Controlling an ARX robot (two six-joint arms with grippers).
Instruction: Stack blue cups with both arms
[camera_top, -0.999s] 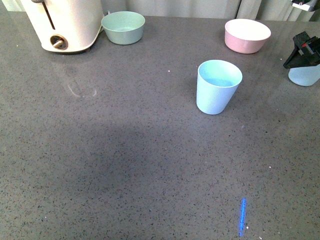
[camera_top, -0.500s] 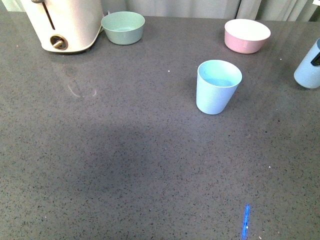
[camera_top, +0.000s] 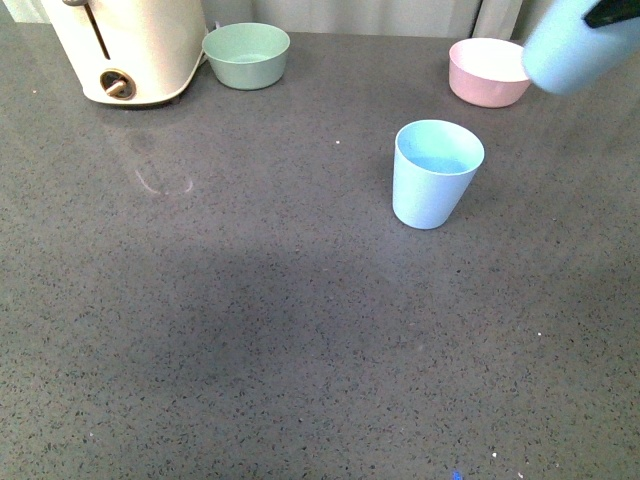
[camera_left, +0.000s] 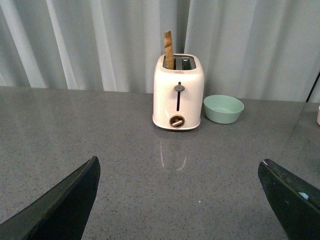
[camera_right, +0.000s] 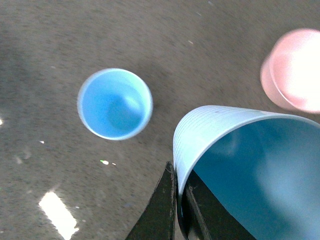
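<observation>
One blue cup (camera_top: 437, 185) stands upright right of centre on the surface (camera_top: 250, 330) — second blue cup (camera_top: 568, 48) tilted at upper right, right hand (camera_right: 179, 192) clamped on its rim; left hand (camera_left: 180, 200) spread apart.

Soft, even light throughout; blur is confined to the right wrist view and the held blue cup (camera_top: 572, 45).

In the front view a dim shadow is laid across the countertop (camera_top: 230, 330), well clear of the right gripper (camera_top: 612, 12), whose cup is smeared, while the standing blue cup (camera_top: 435, 175) is rendered sharp. A pale reflection of the toaster (camera_top: 130, 45) is caught on the glossy surface. From the left wrist, the fingers (camera_left: 65, 205) of the left gripper (camera_left: 178, 161) are shown dark and sharp, the curtain (camera_left: 100, 45) beyond them bright. From the right wrist all is softened: the pink bowl (camera_right: 295, 70) is blown out, and a white glare patch (camera_right: 57, 215) is burned into the counter beside the gripper.
</observation>
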